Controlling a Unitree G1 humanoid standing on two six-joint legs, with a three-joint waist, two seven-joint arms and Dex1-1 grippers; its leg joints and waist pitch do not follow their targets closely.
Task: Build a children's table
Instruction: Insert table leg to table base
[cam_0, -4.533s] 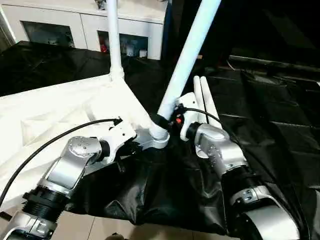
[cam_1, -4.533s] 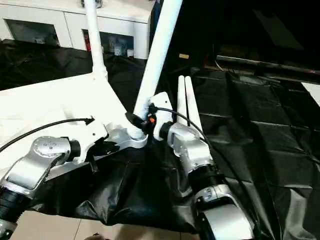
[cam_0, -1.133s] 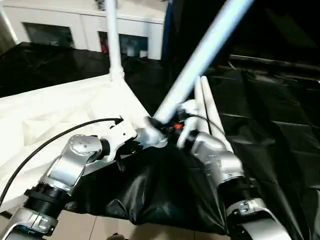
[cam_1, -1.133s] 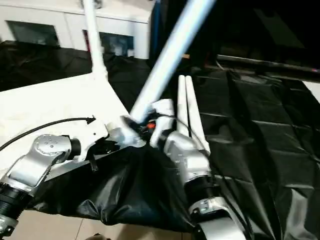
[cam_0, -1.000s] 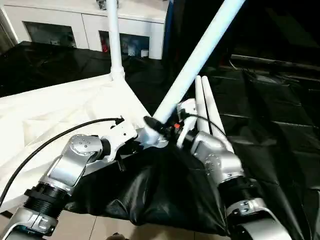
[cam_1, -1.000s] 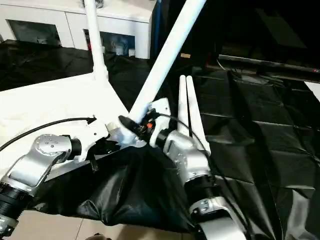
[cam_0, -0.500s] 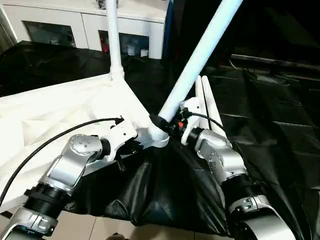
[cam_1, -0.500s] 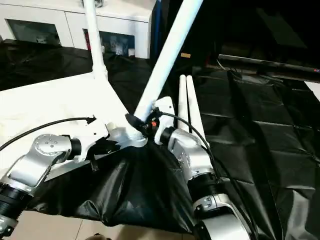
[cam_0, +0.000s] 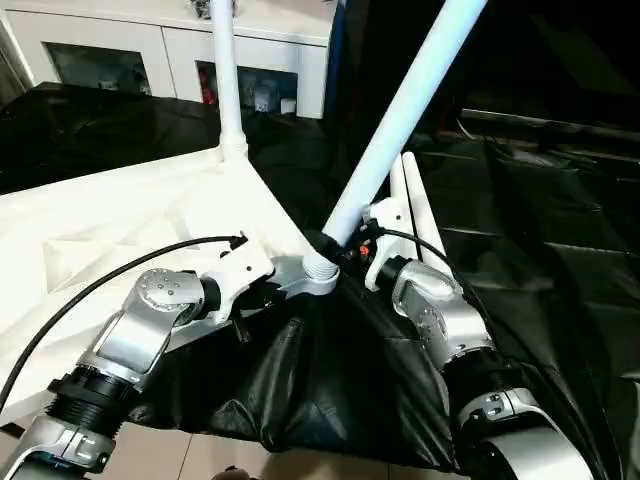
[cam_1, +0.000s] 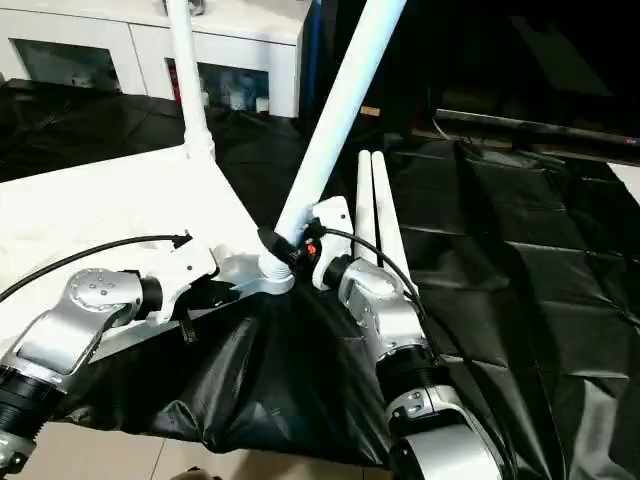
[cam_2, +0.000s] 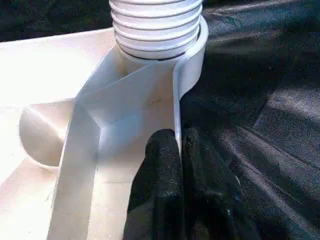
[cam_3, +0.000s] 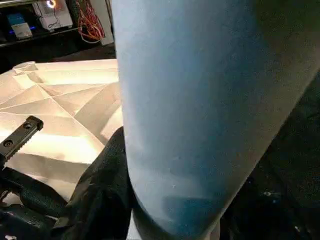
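Swung the long white tubular plastic leg (cam_0: 400, 110) back steeper over the round corner socket (cam_0: 320, 268), right end effector (cam_0: 335, 245) following.

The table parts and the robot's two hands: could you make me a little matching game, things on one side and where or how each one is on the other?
Things
1. Left end effector
2. Right end effector
3. Far leg
4. Two spare legs

States
A. lying side by side on the black sheet
B. standing upright in the table top's far corner socket
C. shut on the table top's thin edge rim beside the near corner socket
D. closed around the tilted leg just above the near socket

Pairs: 1-C, 2-D, 3-B, 4-A
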